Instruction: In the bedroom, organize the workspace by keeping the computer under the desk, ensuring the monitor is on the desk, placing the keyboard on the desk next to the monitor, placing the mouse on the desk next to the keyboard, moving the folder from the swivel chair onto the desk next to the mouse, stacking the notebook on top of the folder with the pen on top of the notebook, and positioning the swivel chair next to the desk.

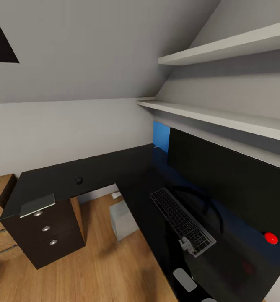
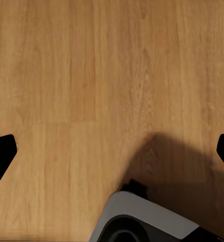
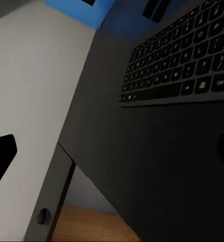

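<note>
Right now the head view looks down on a black L-shaped worktop (image 1: 98, 167) tucked under a sloped ceiling. The keyboard (image 1: 182, 221) lies flat on it, just in front of the big dark monitor (image 1: 232, 184), which stands on the worktop against the wall below two white shelves (image 1: 224, 117). A small white part of the right arm shows near the keyboard's near end. A red ball-like item (image 1: 271, 238) rests by the monitor's lower edge. A pale grey box (image 1: 122, 219), possibly the computer, stands on the wooden floor (image 1: 94, 260) beside the worktop. The drawer unit (image 1: 47, 230) sits at the far left end.

The left pincer (image 2: 112, 151) hangs over bare floor, its dark fingertips (image 2: 1, 154) spread wide. The right pincer (image 3: 112, 151) hovers low by the worktop's edge with the keyboard (image 3: 184, 63) ahead, its fingertips (image 3: 1, 156) likewise wide apart, gripping nothing.
</note>
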